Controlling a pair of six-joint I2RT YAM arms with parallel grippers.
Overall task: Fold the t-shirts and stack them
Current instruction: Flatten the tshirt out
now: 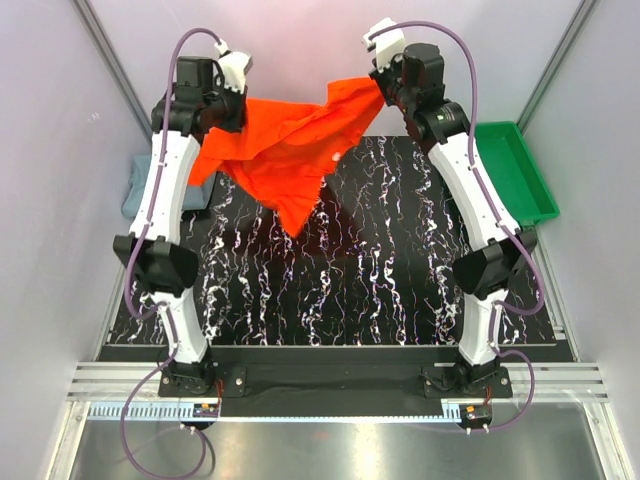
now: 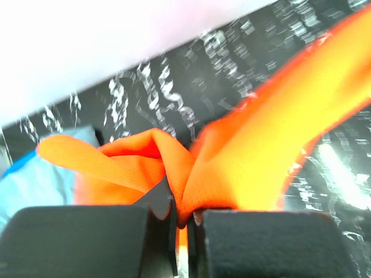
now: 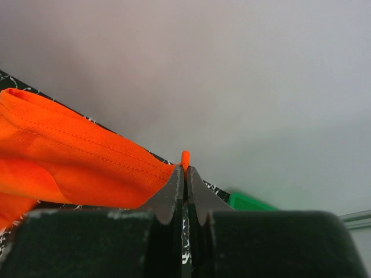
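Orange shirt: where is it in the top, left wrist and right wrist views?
Top external: orange shirt upper centre, held aloft.
Left wrist: centre to upper right, pinched in left gripper.
Right wrist: left side, pinched in right gripper.
Shared landmark: black marbled tabletop, behind the shirt in each.

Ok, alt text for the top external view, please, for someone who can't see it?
The left gripper and right gripper hold the orange-red t-shirt up between them over the far part of the black marbled table, its cloth sagging in the middle. A grey-blue t-shirt lies by the table's left edge and a green tray at its right.
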